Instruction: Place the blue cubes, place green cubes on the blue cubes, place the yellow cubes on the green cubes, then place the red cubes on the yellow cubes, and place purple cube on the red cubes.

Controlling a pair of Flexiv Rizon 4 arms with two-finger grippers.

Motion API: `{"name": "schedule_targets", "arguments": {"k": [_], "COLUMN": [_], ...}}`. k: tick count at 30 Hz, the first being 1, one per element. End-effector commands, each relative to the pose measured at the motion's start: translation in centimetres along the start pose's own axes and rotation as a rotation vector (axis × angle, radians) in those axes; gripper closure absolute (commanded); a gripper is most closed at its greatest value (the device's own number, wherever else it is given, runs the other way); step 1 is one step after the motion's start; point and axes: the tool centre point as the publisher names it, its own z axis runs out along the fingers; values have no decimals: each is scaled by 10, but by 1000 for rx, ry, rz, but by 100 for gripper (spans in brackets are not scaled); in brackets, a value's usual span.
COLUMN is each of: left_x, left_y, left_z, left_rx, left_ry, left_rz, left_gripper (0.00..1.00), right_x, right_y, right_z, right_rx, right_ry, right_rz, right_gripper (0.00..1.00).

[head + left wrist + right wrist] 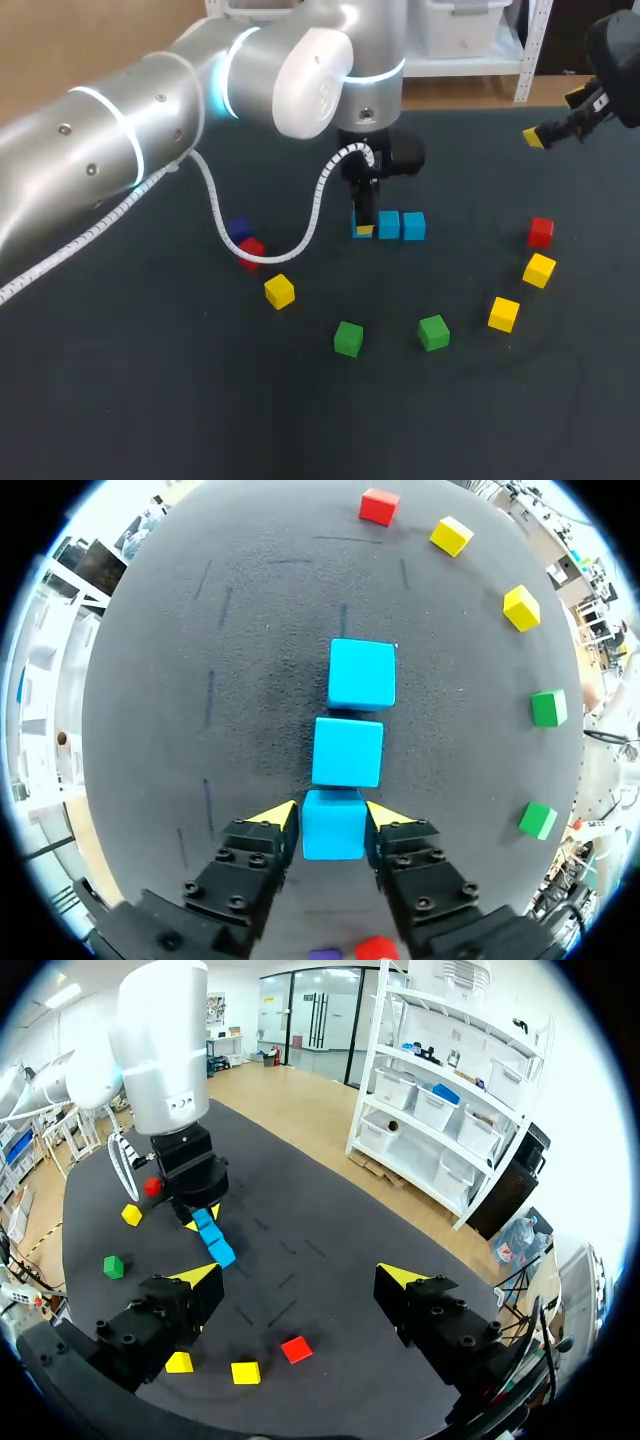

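Three blue cubes lie in a row at mid-table. The nearest blue cube (333, 824) rests on the table between the yellow fingertips of my left gripper (331, 813), which are opening from its two sides. The middle blue cube (347, 751) and the far blue cube (361, 674) continue the line ahead. In the head view my left gripper (365, 218) stands over the row's left end, beside the blue cubes (401, 225). My right gripper (555, 118) hangs open and empty above the far right of the table, also seen as the right gripper (300, 1276).
Two green cubes (348, 338) (434, 332) sit toward the front. Yellow cubes (280, 291) (539, 270) (504, 314) are spread left and right. One red cube (541, 232) is at the right, another red cube (252, 250) next to a purple cube (238, 229) under my left arm's cable.
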Motion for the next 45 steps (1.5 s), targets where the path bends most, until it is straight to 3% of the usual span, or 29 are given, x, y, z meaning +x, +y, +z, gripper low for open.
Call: {"name": "schedule_targets", "arguments": {"k": [1,4,5,6,12,19,27,32,35,39,45], "left_x": [1,1,1,1,3,26,41,50,52,55,62], "left_y": [-1,-2,-3,-3,-3,-14,-49,-72,-85,-110,-141], "left_z": [0,-1,-1,-2,-11,-47,-60,-65,-69,-73,-62], "left_rx": [4,7,8,11,7,-47,-91,-163,-229,-214,-177], "left_ry": [-6,-8,-10,-17,-46,-70,-51,-50,-79,-104,-73], "left_rz": [5,8,9,6,-20,-71,-28,21,-12,12,59], "left_gripper": [47,28,5,0,0,0,0,0,0,0,0], "right_x": [0,0,0,0,0,0,0,0,0,0,0], "right_y": [0,0,0,0,0,0,0,0,0,0,0], "right_z": [0,0,0,0,0,0,0,0,0,0,0], "right_rx": [-2,-2,-2,-2,-2,-2,-2,-2,-2,-2,-2], "right_ry": [1,1,1,1,1,1,1,1,1,1,1], "right_rz": [0,0,0,0,0,0,0,0,0,0,0], "right_gripper": [0,0,0,0,0,0,0,0,0,0,0]}}
